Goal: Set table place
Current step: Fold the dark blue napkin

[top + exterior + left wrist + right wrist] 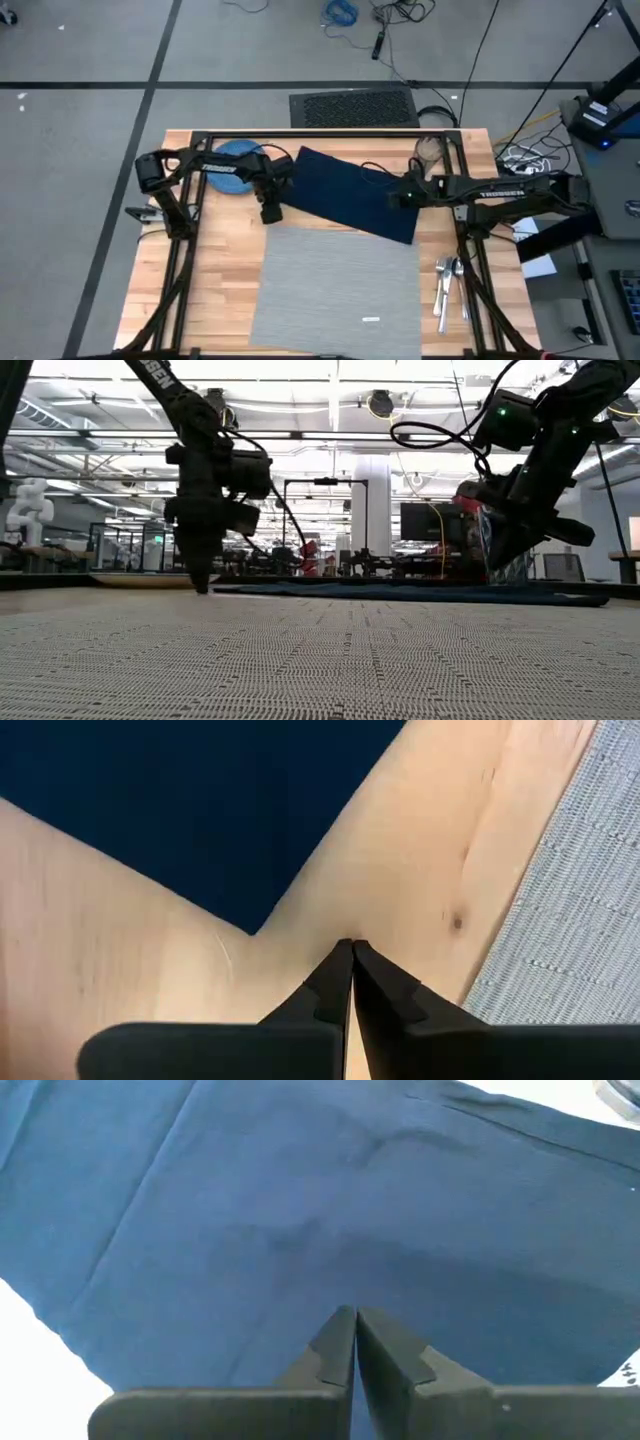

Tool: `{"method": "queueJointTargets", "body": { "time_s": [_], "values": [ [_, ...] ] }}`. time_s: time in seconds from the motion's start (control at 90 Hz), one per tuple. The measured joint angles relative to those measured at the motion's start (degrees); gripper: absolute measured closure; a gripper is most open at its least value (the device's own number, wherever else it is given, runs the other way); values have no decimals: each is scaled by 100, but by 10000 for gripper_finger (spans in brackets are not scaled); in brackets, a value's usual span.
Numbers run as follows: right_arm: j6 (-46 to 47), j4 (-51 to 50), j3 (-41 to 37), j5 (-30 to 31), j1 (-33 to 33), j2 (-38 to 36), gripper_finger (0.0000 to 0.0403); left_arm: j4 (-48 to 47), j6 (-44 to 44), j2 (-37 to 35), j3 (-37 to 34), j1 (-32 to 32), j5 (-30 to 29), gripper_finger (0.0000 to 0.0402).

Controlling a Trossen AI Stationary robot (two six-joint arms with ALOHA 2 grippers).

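Observation:
The light-grey placemat (340, 285) lies flat on the wooden table (220, 270) near its front edge, white tag (371, 320) toward the front. Just behind it a dark navy napkin (355, 190) is spread flat and askew. My left gripper (270, 213) is shut and points down over bare wood (400, 850), between the napkin's corner (250, 925) and the placemat's edge (560, 920). My right gripper (395, 196) is shut and held above the napkin's right part (330, 1210); in the low view it (500, 560) stands clear of the cloth.
A blue dish (235, 165) sits at the far left, partly under my left arm. A clear glass (430, 150) stands at the far right. Cutlery (447, 285) lies on the wood right of the placemat. Black frame rails (320, 133) run along the table's sides.

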Motion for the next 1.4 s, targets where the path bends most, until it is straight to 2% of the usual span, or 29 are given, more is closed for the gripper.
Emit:
{"method": "queueJointTargets", "body": {
  "time_s": [0.111,0.178,0.311,0.456,0.678,0.878,1.067,1.2,1.4],
  "values": [
    [83,16,0,98,0,0,402,1016,-174,-396,62,22,-55,401],
    [84,25,0,136,0,0,402,1288,-193,-445,14,-13,129,401],
    [84,81,0,155,-22,0,403,1889,-322,-255,25,-128,72,401],
    [167,113,0,149,-22,2,403,2031,-323,279,15,-182,-183,401],
    [232,114,0,80,21,2,403,1608,-216,531,65,-198,-75,401],
    [92,101,0,-122,22,2,403,274,361,472,52,-214,80,401],
    [-176,223,0,-61,-67,2,400,260,450,60,2,-150,-103,401],
    [-797,346,0,-49,-386,2,372,830,277,-376,17,-33,-331,401],
    [-1432,656,2,-349,-1079,48,292,948,260,-629,17,71,-333,401]
  ]
}}
